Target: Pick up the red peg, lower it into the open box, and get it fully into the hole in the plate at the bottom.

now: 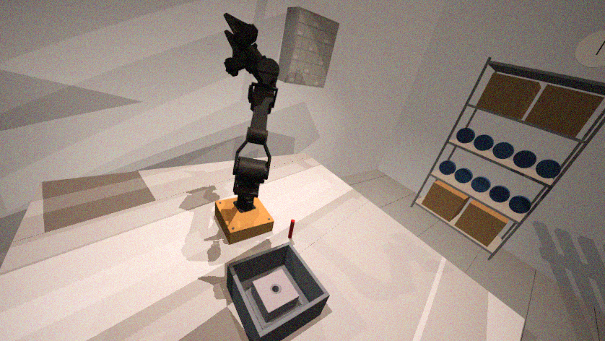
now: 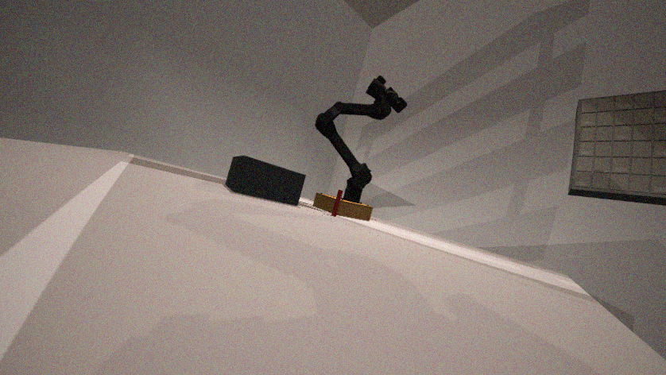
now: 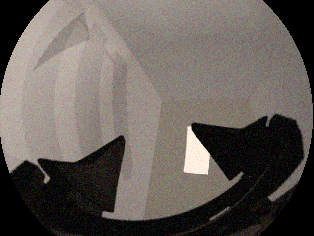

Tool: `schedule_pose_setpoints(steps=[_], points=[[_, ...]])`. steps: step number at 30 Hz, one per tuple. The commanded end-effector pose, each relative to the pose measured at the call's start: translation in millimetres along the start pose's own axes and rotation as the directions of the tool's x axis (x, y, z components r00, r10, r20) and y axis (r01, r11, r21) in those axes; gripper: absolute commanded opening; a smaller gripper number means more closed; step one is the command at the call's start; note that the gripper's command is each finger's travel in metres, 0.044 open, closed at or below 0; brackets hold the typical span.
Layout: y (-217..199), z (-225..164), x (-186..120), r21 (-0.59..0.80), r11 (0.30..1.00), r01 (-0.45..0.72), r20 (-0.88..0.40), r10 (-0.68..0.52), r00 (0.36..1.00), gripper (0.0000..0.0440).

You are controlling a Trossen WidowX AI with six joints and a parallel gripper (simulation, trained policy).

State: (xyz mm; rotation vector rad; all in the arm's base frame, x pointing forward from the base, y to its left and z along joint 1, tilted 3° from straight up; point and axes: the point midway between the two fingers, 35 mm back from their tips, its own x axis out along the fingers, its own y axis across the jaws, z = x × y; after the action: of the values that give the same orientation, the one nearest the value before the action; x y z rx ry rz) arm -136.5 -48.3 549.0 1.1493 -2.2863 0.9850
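No danger of toppling slim upright red peg [image 1: 291, 229] [image 2: 337, 203], from high and distant parallel-jaw gripper [image 1: 225, 23] [image 2: 376, 85] [image 3: 159, 133], almost fully open and holding nothing.

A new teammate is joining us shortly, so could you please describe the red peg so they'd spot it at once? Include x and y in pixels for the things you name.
Find the orange base block [image 1: 249, 221] [image 2: 358, 211] under the black arm. Beside it, near the open grey box's corner, the red peg [image 1: 292, 229] [image 2: 337, 203] stands upright, the only slim red thing there.
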Motion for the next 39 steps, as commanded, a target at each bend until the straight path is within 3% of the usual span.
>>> schedule_pose_setpoints(steps=[1, 10, 19, 28, 39], points=[[22.4, -13.5, -4.2, 0.101, 0.992, -0.075, -0.07, 0.082, 0.994, 0.044], [66.0, -43.8, -23.5, 0.315, 0.931, -0.183, -0.224, 0.26, 0.939, 0.044], [104.5, -73.1, -56.3, 0.511, 0.837, -0.198, -0.373, 0.423, 0.826, 0.044], [135.0, -98.9, -100.9, 0.662, 0.74, -0.118, -0.505, 0.556, 0.66, 0.044], [158.4, -122.0, -167.1, 0.749, 0.658, 0.079, -0.628, 0.666, 0.402, 0.044]])
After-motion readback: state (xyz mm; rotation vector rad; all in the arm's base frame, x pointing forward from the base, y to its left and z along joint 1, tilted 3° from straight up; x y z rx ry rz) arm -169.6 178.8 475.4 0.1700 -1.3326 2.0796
